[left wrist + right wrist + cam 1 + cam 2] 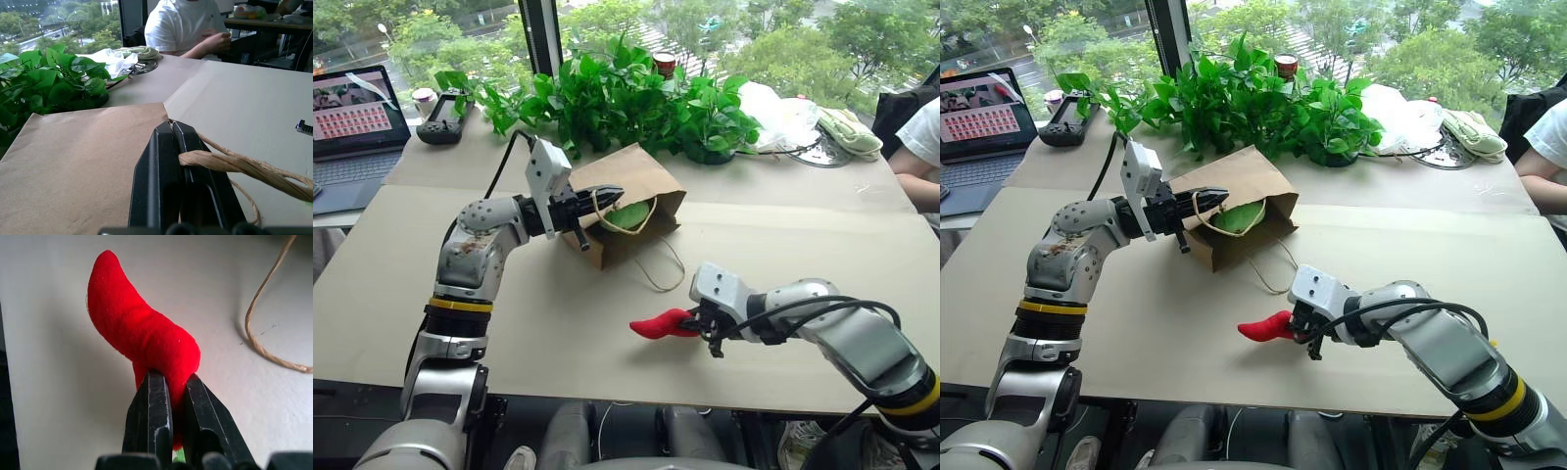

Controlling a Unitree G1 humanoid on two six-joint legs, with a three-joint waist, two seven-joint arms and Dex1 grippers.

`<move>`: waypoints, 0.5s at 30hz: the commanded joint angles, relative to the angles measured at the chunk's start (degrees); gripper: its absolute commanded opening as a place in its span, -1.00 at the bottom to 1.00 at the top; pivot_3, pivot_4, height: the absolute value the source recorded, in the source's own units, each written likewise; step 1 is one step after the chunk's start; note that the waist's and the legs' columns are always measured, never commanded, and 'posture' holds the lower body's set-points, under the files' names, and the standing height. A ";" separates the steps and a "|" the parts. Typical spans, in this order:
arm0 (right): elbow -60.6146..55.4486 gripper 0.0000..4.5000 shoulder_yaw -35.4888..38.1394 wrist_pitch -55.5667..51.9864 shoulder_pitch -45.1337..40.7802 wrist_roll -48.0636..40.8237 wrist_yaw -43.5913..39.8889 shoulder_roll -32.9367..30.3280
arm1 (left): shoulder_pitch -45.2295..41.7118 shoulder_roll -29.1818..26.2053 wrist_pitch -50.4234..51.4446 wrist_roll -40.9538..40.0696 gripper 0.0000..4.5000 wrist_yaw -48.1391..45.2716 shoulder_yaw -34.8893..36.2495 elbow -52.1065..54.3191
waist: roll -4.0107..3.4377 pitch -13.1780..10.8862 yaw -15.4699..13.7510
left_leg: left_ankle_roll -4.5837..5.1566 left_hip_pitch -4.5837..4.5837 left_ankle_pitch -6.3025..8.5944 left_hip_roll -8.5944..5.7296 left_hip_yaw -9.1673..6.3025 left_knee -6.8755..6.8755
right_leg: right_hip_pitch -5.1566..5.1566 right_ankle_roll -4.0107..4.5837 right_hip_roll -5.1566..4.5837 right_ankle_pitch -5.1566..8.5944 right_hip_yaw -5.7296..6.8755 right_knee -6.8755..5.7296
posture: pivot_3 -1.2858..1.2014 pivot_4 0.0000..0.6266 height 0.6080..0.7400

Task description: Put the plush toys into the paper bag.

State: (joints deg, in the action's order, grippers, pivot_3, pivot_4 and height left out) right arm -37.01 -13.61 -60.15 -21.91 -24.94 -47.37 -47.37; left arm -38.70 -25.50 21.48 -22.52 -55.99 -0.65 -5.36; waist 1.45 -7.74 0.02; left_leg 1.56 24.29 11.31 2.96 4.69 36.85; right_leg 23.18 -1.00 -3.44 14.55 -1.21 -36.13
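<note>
The right gripper (168, 391) pinches the red chili toy (142, 333); the left gripper (178, 147) apparently clamps the bag's cord handle (230, 164).

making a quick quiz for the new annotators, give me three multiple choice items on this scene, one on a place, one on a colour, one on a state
1. Where is the green plush toy?
A. inside the paper bag
B. on the laptop
C. in the right gripper

2. What colour is the plush toy in the right gripper?
A. blue
B. red
C. yellow

3. What is the left gripper doing?
A. hanging open above the plants
B. gripping the white plastic bag
C. shut on the paper bag's cord handle

Answers:
1 A, green shows through the bag's open mouth.
2 B, the right wrist view shows red plush pinched between the fingers.
3 C, the left wrist view shows the twisted cord caught between the closed fingers.
</note>
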 commanded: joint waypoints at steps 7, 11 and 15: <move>7.98 -0.98 1.79 -4.64 -13.65 6.49 16.02 9.55 | -1.41 -0.41 -1.00 -0.46 -1.00 -0.56 0.50 1.17 | 0.00 0.00 0.04 | -0.01 0.01 0.00 0.00 0.10 -0.01 | 0.04 0.01 0.01 0.00 0.01 -0.05 | 0.03 -0.52 1.00; 13.36 -0.98 -3.96 -3.39 -17.19 12.04 22.04 15.21 | -1.40 -0.48 -0.96 -0.44 -1.00 -0.82 0.38 1.18 | -0.01 0.00 0.16 | 0.00 0.07 0.00 -0.01 0.18 -0.04 | 0.08 0.01 0.00 0.00 0.01 -0.03 | 0.03 -0.52 1.00; 17.29 -0.98 -8.75 -2.45 -19.73 16.83 26.01 19.68 | -1.54 -0.34 -0.69 -0.43 -1.00 -0.92 0.16 1.44 | -0.01 0.00 0.20 | 0.00 0.10 0.00 -0.01 0.22 -0.03 | 0.10 0.01 0.00 0.00 0.01 -0.03 | 0.03 -0.52 1.00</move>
State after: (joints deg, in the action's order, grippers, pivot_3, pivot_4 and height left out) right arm -19.96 -21.55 -64.19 -39.64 -11.18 -23.73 -29.08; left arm -38.74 -25.49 21.45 -22.50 -56.88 -0.84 -5.46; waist 1.44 -7.74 0.21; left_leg 1.56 24.39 11.31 2.95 4.92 36.82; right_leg 23.29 -0.99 -3.45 14.55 -1.20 -36.17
